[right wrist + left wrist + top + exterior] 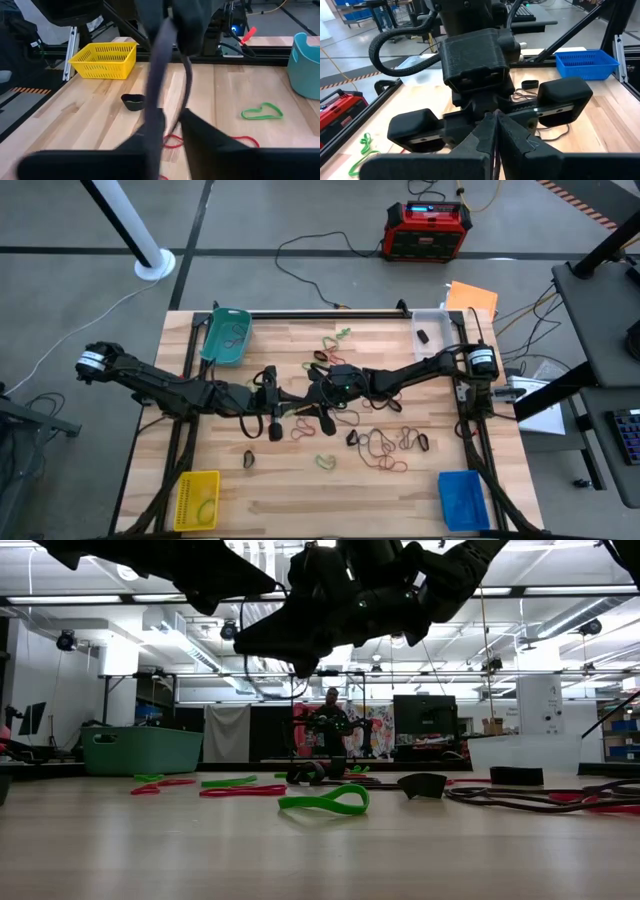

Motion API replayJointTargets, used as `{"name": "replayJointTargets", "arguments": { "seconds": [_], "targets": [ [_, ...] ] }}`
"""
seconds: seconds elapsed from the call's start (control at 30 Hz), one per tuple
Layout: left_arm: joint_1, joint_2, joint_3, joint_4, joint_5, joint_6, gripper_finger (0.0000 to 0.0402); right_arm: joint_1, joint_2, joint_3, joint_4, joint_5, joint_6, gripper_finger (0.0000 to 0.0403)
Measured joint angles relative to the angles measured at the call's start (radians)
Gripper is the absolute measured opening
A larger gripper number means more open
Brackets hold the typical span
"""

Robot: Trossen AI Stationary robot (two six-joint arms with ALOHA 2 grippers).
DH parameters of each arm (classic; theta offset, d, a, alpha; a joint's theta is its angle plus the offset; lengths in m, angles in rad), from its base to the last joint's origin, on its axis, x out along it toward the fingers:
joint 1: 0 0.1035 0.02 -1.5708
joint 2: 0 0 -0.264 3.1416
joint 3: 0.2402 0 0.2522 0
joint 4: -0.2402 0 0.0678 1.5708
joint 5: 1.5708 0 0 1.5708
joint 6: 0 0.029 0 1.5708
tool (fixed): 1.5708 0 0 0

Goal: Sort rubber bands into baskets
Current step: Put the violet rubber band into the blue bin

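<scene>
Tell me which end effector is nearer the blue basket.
Right. The right end effector sits mid-table, with the blue basket off at the near right corner; the left end effector is slightly farther from the near edge.

Grey concrete floor [300, 220] marked with dark seams; a white post [135, 230] on a round base at far left; a red-and-black box [427, 228] at far centre with cables trailing from it. Light wooden plank tabletop [300, 490] framed by black rails; an orange sheet [472, 297] past its far right corner. Beyond: workshop hall with ceiling strip lights [70, 600], a dark monitor [424, 725], and a person [331, 720] standing far off.
</scene>
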Motion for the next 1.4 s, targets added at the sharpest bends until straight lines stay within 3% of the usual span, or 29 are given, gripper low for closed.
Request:
{"name": "replayJointTargets", "arguments": {
  "seconds": [0.07, 0.3, 0.6, 0.87, 1.23, 1.33, 1.4],
  "targets": [
    [0.0, 0.0, 0.0, 0.0, 0.0, 0.0, 0.0, 0.0, 0.0, 0.0, -0.001, 0.0, -0.006, 0.0018],
    [0.0, -0.001, 0.0, 0.0, -0.003, -0.003, 0.0018, 0.0, -0.001, 0.0, -0.011, 0.0, 0.0, 0.0009],
    [0.0, -0.003, 0.0, -0.002, -0.013, -0.008, 0.0119, 0.0, -0.019, 0.0, -0.113, -0.008, 0.017, 0.0009],
    [0.001, -0.033, 0.0, -0.013, -0.014, 0.04, 0.0184, 0.0, -0.136, -0.001, -0.392, -0.008, -0.013, 0.0009],
    [0.031, -0.148, 0.0, -0.159, -0.097, 0.067, 0.019, -0.006, -0.431, -0.001, -0.838, -0.008, 0.011, 0.0009],
    [0.093, -0.178, 0.0, -0.257, -0.065, 0.061, 0.019, -0.019, -0.507, -0.001, -0.931, -0.005, 0.048, 0.0009],
    [0.161, -0.197, 0.0, -0.323, 0.022, 0.061, 0.019, -0.039, -0.553, -0.001, -0.987, 0.005, 0.079, 0.0009]
  ]
}}
